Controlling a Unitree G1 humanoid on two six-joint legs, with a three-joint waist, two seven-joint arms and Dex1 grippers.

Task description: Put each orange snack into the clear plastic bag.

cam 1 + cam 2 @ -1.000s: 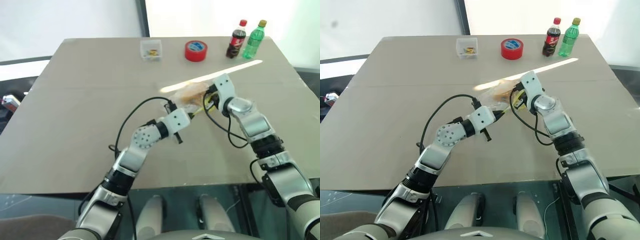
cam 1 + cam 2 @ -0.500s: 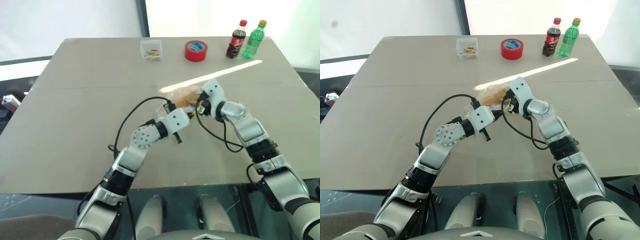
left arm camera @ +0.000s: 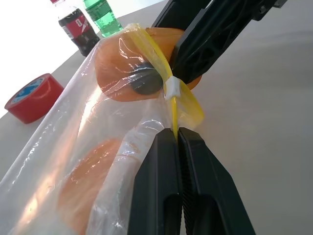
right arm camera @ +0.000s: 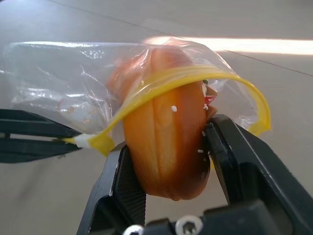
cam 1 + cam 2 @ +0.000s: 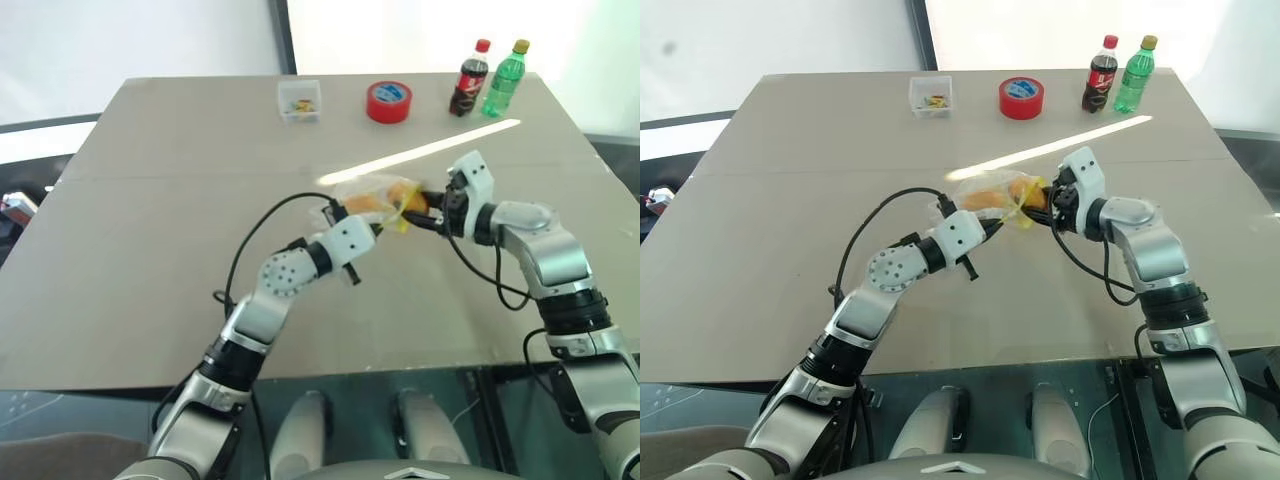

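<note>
With the bag [image 3: 98,147] pinched at its yellow strip by the left gripper [image 3: 177,142], the 2nd snack [image 4: 166,147], grasped between the right gripper [image 4: 168,161] fingers at the bag's mouth, should be pushed fully inside before being released.

Probably a lab test bench: bare tan tabletop [image 5: 150,200], tape roll [image 5: 388,101] and soda bottles [image 5: 487,78] along far edge.

Head stereo pair looks forward and down over the table [image 5: 150,180], taking in its far edge and both arms. Each wrist cam sits very close, sighting along its own fingers. All four views overlap at mid-table on the clear plastic bag [image 5: 985,195].
</note>
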